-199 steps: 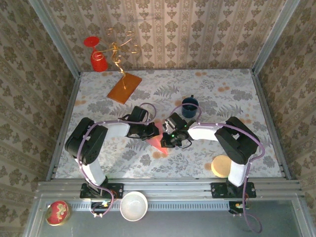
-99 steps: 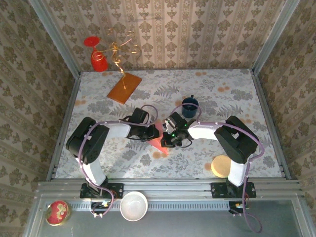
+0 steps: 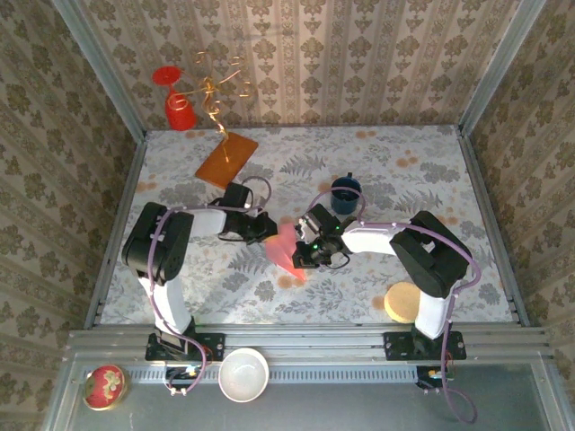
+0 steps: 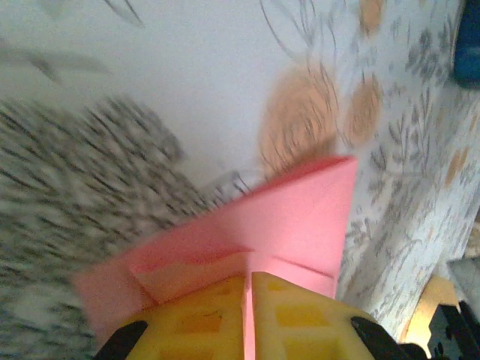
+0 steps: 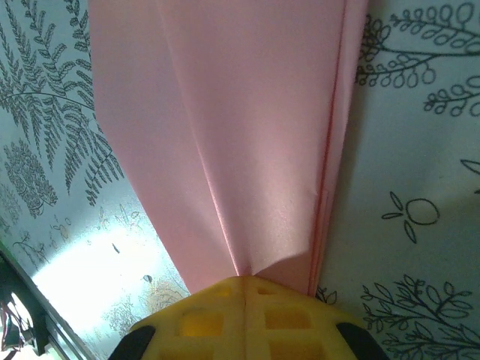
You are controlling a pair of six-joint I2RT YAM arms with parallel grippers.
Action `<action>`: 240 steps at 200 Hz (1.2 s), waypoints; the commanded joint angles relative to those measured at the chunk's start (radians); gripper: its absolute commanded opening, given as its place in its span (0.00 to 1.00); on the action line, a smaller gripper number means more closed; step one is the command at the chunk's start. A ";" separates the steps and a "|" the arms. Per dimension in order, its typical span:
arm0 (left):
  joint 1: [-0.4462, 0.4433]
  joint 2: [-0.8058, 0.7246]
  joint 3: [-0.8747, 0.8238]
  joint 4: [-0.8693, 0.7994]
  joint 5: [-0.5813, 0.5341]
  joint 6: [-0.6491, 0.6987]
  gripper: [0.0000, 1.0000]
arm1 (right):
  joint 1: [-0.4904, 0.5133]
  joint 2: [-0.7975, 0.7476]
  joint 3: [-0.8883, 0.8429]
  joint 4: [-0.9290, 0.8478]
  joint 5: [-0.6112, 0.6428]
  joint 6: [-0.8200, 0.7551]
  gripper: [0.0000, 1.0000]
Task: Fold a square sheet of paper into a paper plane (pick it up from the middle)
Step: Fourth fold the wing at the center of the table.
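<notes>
Where the two yellow fingers (image 4: 202, 319) of the left jaws meet, a thin pink edge runs up between them. These jaws are clamped on the sheet of paper (image 4: 300, 217). From the left wrist view, the paper spreads away from the grip as a folded shape with layered flaps and one sharp corner pointing toward the far right. The flowered surface (image 4: 187, 75) is blurred behind it.

The right jaws are likewise pressed together on the same paper. Its yellow fingers (image 5: 202, 326) pinch a narrow end, and a long crease runs straight away from the grip along the paper's right side. A wider smooth panel fans out to the left over the fern pattern. Whether the paper touches the surface there cannot be told.

From above, the sheet of paper (image 3: 286, 251) sits in the middle of the surface (image 3: 404, 180), held between the two wrists, the left jaws at its far-left edge and the right jaws at its right edge. A blue cup (image 3: 344, 191) stands just beyond the right wrist. Farther off, an orange-brown board (image 3: 226, 160) lies near the back-left corner, with a curl of gold wire (image 3: 216, 90) and a red cup (image 3: 178, 109) behind it. A round tan disc (image 3: 403, 302) rests near the right arm's base. A white bowl (image 3: 243, 373) and a red round object (image 3: 105, 386) sit on the near ledge.
</notes>
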 commanded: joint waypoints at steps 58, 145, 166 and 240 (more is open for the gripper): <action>0.120 0.045 0.099 -0.086 -0.180 0.108 0.12 | -0.001 0.083 -0.094 -0.230 0.157 -0.017 0.02; -0.045 -0.242 -0.058 -0.025 -0.185 -0.014 0.12 | -0.005 0.057 -0.058 -0.197 0.101 -0.033 0.02; -0.111 -0.205 -0.063 0.004 -0.155 -0.027 0.11 | -0.010 0.050 -0.061 -0.183 0.080 -0.048 0.02; -0.131 -0.066 -0.012 -0.061 -0.193 -0.024 0.07 | -0.025 0.021 -0.066 -0.142 0.015 -0.065 0.02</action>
